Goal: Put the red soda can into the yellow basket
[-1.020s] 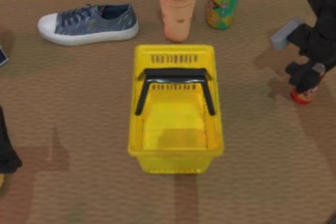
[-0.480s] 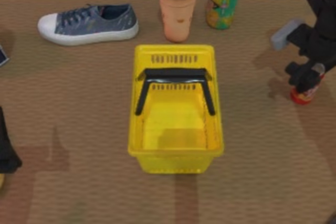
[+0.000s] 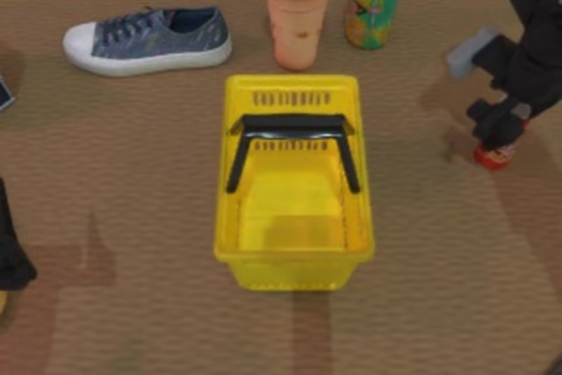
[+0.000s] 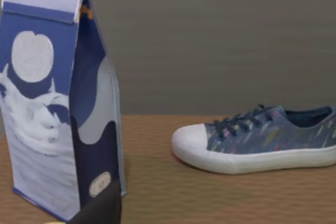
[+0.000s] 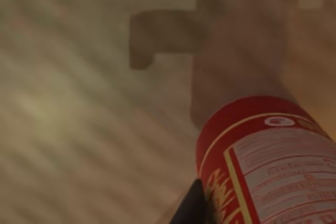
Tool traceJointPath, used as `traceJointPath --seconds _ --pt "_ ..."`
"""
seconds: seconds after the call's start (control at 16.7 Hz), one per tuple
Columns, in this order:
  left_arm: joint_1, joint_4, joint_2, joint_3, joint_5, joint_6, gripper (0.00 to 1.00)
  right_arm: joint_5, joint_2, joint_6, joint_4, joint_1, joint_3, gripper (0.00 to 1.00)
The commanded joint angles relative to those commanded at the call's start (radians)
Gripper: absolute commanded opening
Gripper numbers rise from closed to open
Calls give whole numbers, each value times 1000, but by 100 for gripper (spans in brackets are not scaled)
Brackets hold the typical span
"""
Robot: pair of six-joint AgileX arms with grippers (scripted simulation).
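Observation:
The red soda can point(image 3: 494, 157) is at the table's right side, to the right of the yellow basket point(image 3: 294, 85), and only its lower end shows beneath my right gripper point(image 3: 502, 129). That gripper is shut on the red soda can from above. In the right wrist view the can point(image 5: 268, 161) fills the corner, with one dark finger point(image 5: 194, 205) pressed against its side and its shadow lying apart on the table. The basket stands in the middle of the table with its black handle point(image 3: 292, 125) folded across the opening. My left gripper point(image 3: 10, 261) is parked at the left edge, open.
Along the back edge are a blue sneaker point(image 3: 149, 39), an orange cup point(image 3: 297, 10) and a green bottle point(image 3: 373, 2). A blue and white carton point(image 4: 47, 103) stands close to the left gripper, with the sneaker point(image 4: 257, 140) beyond it.
My right gripper has shifted a little to the left and toward the back with the can in it. The can now looks raised off the table. The left arm has not moved.

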Motion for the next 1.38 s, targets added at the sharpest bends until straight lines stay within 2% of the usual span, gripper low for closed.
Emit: traceJointPath --seconds 0.12,0.3,0.48,0.9,1.08,1.26,1.38 --pt "0 0 0 0 0 0 100 -61 -3 31 96 14 -20 0" --pt "0 0 0 0 0 0 100 -192 -12 105 315 37 -68 0" --pt "0 0 0 0 0 0 100 -354 -25 203 600 65 -134 0" --pt "0 0 0 0 0 0 100 -766 -82 458 1325 133 -321 0" --pt "0 0 0 0 0 0 100 -917 -119 546 1577 159 -389 0" --pt "0 0 0 0 0 0 100 -1027 -155 606 1747 178 -435 0" --pt "0 0 0 0 0 0 100 -1069 -173 628 1806 185 -452 0"
